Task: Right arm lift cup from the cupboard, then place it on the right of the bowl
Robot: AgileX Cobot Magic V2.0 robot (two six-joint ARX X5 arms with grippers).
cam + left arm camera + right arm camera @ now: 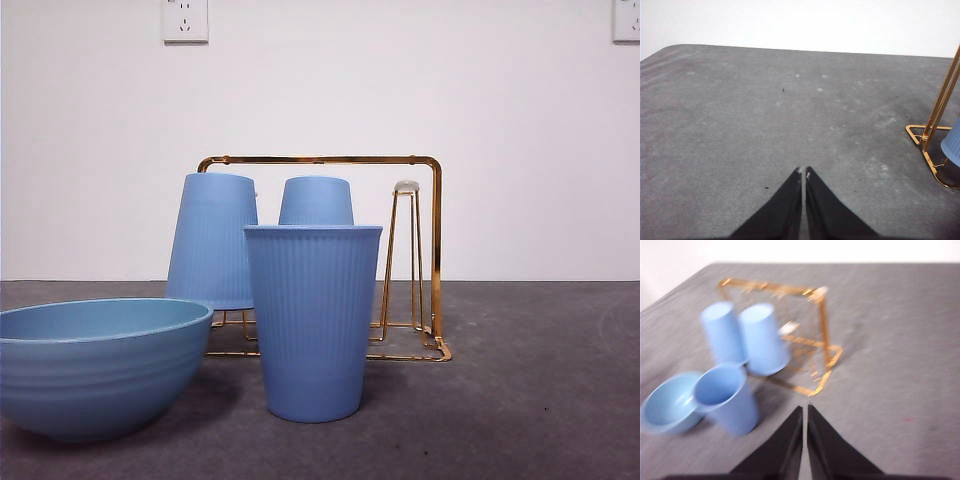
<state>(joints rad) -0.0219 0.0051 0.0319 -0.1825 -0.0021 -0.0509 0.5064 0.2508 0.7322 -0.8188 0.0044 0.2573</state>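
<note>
While upright, cup (727,397) stands clear of right pincer (805,410)

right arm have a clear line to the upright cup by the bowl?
Probably yes. The right gripper is shut and empty, with bare table between it and the cup; the bowl sits on its far side.

The ribbed light-blue cup (313,320) stands upright just right of the bowl (95,365), before the gold cupboard (432,260).
</note>
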